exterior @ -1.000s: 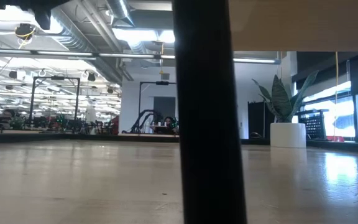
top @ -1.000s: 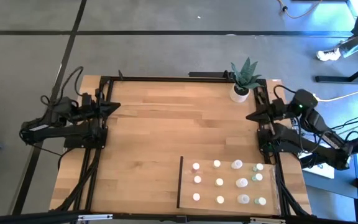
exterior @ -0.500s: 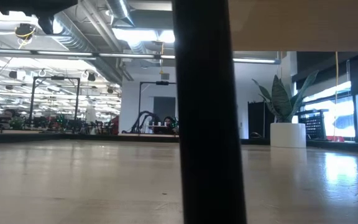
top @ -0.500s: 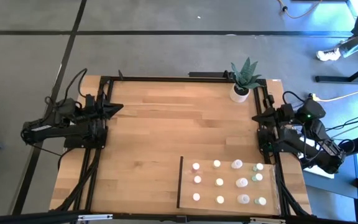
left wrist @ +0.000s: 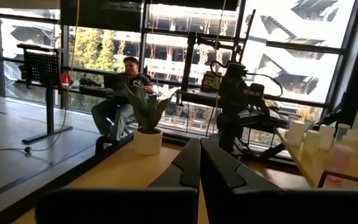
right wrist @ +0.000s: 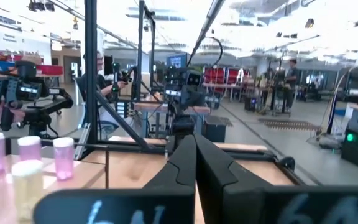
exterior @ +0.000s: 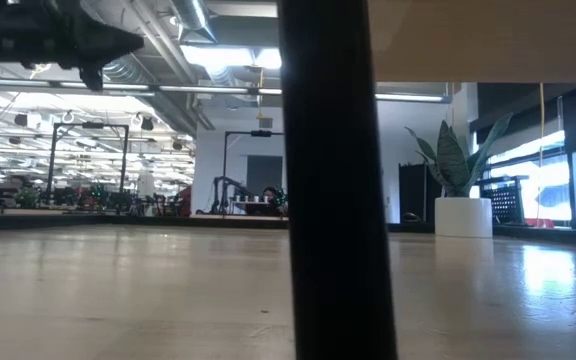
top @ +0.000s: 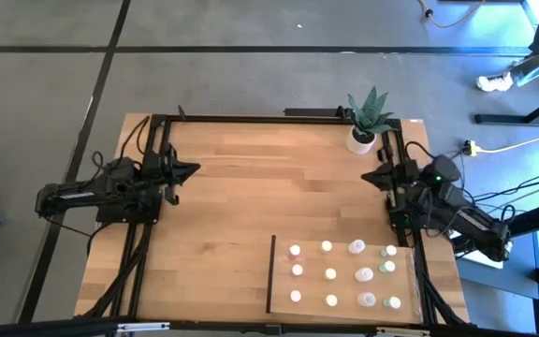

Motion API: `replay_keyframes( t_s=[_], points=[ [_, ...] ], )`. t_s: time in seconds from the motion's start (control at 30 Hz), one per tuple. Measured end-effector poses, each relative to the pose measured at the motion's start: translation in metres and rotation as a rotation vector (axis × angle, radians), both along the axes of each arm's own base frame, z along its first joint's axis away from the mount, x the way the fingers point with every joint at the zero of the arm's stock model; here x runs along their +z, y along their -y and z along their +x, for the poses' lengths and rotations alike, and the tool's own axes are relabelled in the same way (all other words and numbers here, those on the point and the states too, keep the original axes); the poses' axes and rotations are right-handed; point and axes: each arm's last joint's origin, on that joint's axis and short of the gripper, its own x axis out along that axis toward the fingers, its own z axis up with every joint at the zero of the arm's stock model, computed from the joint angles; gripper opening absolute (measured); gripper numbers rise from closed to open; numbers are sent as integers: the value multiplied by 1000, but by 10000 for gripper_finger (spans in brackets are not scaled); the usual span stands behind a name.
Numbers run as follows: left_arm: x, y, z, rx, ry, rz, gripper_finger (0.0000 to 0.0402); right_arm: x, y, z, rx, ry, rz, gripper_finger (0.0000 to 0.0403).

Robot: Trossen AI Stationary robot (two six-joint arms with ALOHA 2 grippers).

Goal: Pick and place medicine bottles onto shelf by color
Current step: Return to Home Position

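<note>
Several tiny medicine bottles stand in rows on the pale shelf at the table's near right. In the right wrist view pink bottles and a pale yellow one show. My left gripper is shut and holds nothing. It hovers level over the table's left edge, pointing toward the right; it also shows in the left wrist view and the low view. My right gripper is shut with nothing in it at the right edge, pointing left, as the right wrist view shows.
A white pot with a green plant stands at the far right corner, close to my right arm. A dark upright post blocks the middle of the low view. A person sits at a desk beyond the table.
Both arms have sunk lower over their sides of the table, grippers staying shut. My left gripper has come down and a little toward the table's right, entering the low view at its top left. My right arm has reached out slightly over the table, its gripper dropping and rolling slightly.
</note>
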Motion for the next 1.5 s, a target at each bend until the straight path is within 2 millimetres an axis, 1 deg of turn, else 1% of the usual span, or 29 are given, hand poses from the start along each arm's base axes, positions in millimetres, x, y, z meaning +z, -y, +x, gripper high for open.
replay_keyframes(
  t_s=[0.13, 0.37, 0.5, 0.6, 0.77, 1.5],
  points=[
    [-14, -1, 4, 14, -35, -7, 0, -16, 3, 5, 0, 18, -14, 2],
    [-32, -2, 7, 44, -89, 6, 0, -39, 7, 10, 0, -30, 17, 4],
    [-46, -3, 10, 48, -132, 2, 1, -41, 9, 11, -44, -42, 35, 4],
    [-55, -4, 10, 71, -182, -6, 1, -41, 10, 11, -105, -28, 11, 4],
    [-55, -4, 10, 94, -196, 12, 2, -42, 11, 11, -151, -41, -12, 4],
    [-55, -4, 10, 94, -198, 16, 30, -43, 12, 11, -151, -48, -10, 7]
  ],
)
